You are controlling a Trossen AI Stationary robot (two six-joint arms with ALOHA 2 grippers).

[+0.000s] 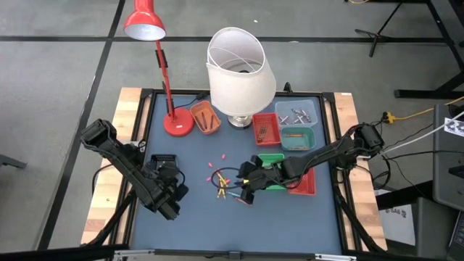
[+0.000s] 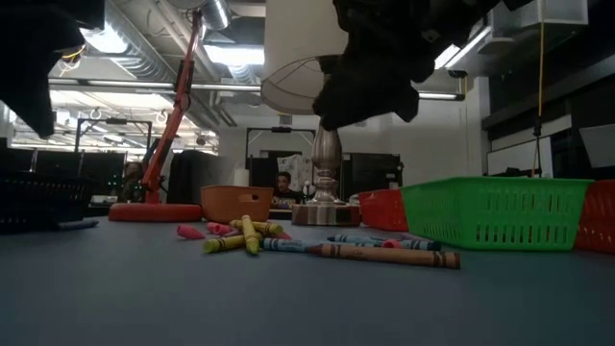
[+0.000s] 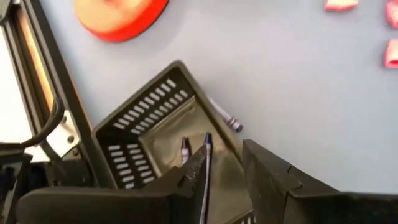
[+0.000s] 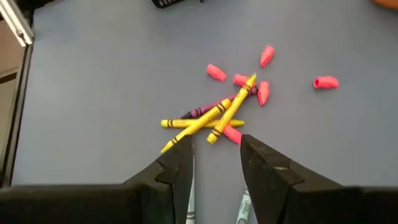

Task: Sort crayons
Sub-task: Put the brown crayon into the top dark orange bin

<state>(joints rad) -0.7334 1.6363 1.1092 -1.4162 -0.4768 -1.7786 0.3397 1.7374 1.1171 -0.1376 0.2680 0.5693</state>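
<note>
From the high view I see my left arm running from the left edge of the frame down toward lower centre-left, elbow bent, with the left gripper (image 1: 168, 190) over the black tray (image 1: 162, 162) on the blue table (image 1: 196, 225). In the left wrist view its jaws stand spread over that black slotted tray (image 3: 146, 112), and a blue crayon (image 3: 206, 163) lies along the inner face of one finger (image 3: 194, 177); I cannot tell whether it is touching the finger or already lying in the tray. Another dark crayon (image 3: 185, 149) rests inside the tray, and a grey crayon (image 3: 225, 114) lies on the table just outside its wall.

My right arm comes in from the right edge of the high view, stretched low and leftward across the green tray (image 1: 272, 160), with the right gripper (image 1: 246, 190) at frame centre beside the loose pile of crayons (image 1: 222, 185). In the right wrist view its jaws are spread and empty, just short of the yellow crayons (image 4: 205, 121), which cross over a purple one (image 4: 202, 111), with pink stubs (image 4: 216, 73) scattered beyond.

In the low view the pile (image 2: 245, 235) lies at centre, with longer crayons (image 2: 384, 254) toward the green tray (image 2: 495, 211).

At the top of the high view stand a red desk lamp (image 1: 145, 23), a white lampshade (image 1: 239, 69), an orange tray (image 1: 205, 117), a red tray (image 1: 265, 128), a clear tray (image 1: 297, 113) and a teal tray (image 1: 298, 138).
</note>
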